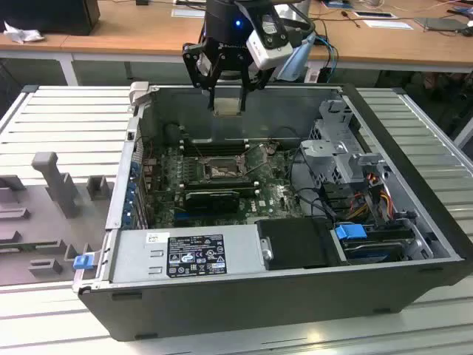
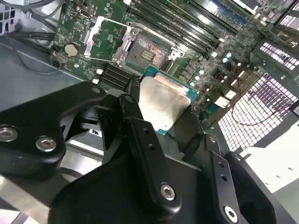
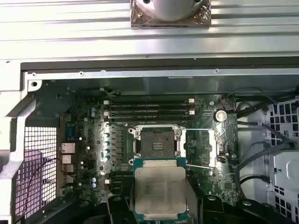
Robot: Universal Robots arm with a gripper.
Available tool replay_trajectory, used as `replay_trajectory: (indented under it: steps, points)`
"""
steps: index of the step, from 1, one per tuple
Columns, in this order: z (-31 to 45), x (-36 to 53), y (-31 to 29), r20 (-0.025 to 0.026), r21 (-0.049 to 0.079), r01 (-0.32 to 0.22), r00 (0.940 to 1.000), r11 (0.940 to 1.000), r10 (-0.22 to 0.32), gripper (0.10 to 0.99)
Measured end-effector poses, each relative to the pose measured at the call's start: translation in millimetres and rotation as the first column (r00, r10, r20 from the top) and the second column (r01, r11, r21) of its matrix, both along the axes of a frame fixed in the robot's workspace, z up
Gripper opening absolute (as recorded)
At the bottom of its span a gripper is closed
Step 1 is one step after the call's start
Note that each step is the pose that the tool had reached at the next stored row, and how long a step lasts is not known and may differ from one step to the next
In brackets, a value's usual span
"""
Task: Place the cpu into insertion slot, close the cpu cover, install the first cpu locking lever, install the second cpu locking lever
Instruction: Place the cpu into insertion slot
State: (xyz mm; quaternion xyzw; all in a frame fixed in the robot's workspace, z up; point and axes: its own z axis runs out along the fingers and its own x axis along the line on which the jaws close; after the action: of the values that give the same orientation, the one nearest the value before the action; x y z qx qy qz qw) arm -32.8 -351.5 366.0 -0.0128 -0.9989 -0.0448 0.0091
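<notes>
one cpu, a pale square with a teal-green edge, hangs flat between the black fingers of the gripper, which are clamped on two opposite sides of it, spread to just the chip's width. in the exterior view it sits high, level with the far top rim of the open computer case and well above the board. in the first wrist view the insertion slot is bare, its dark centre exposed, and the chip's edge overlaps the slot's near rim in the picture without touching it. the cpu cover is swung open to one side of the slot, leaving the square clear from above. the memory slots run along the slot's far side, with green board around and the case walls beyond.
</notes>
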Motion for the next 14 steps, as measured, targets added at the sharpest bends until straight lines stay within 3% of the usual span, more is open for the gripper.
replay_trajectory:
  steps: [3,14]
  points:
    - [-0.2,-0.1,0.0,0.0000,0.000,0.095,0.9955,0.9955,-0.095,0.533]
    - [-2.2,-0.1,-0.1,-0.0002,-0.001,0.129,0.9916,0.9916,-0.129,0.533]
